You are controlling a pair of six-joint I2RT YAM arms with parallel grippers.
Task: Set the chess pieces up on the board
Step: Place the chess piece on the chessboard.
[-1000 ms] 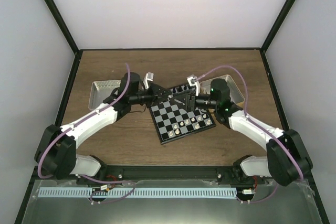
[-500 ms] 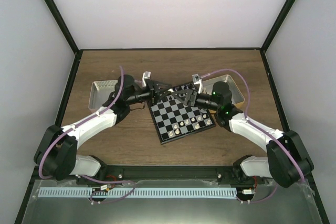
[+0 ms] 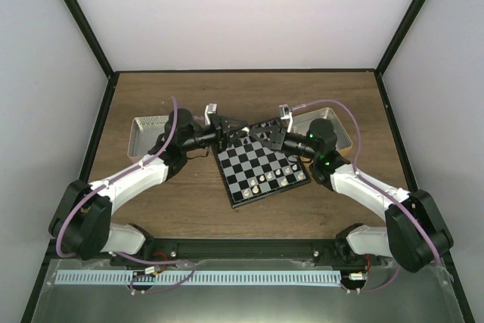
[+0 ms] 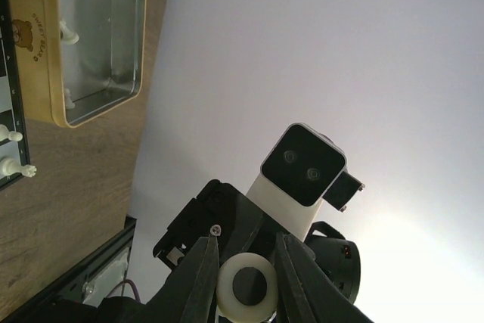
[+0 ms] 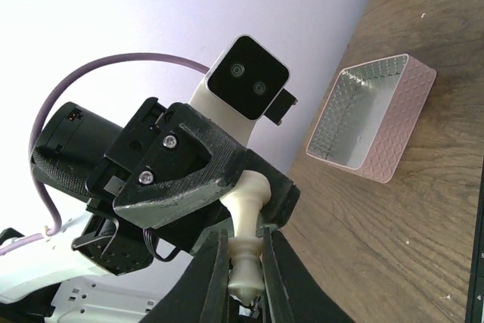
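The board point(image 3: 243, 200) lies tilted at the table's middle, with a row of cream chess pieces point(image 3: 272, 179) along its near right side. Above its far edge the two grippers meet tip to tip. One cream chess piece point(image 5: 246, 213) lies crosswise between them. My left gripper point(image 3: 231, 131) is shut on its base end, which shows round and end-on point(image 4: 246, 287) between the left fingers point(image 4: 203, 270). My right gripper point(image 5: 246, 271) is shut on the piece's head end, its fingers point(image 5: 218, 262) pressed to both sides.
A pink patterned tray point(image 5: 370, 122) stands at the back left point(image 3: 147, 132). A tan tin tray point(image 4: 98, 35) holding a few cream pieces point(image 4: 66, 33) stands at the back right point(image 3: 333, 128). Black pieces point(image 3: 261, 125) stand along the board's far edge.
The two arms rose a little over the board's far edge. The right gripper's jaws, open before, have closed on the piece that the left gripper holds.
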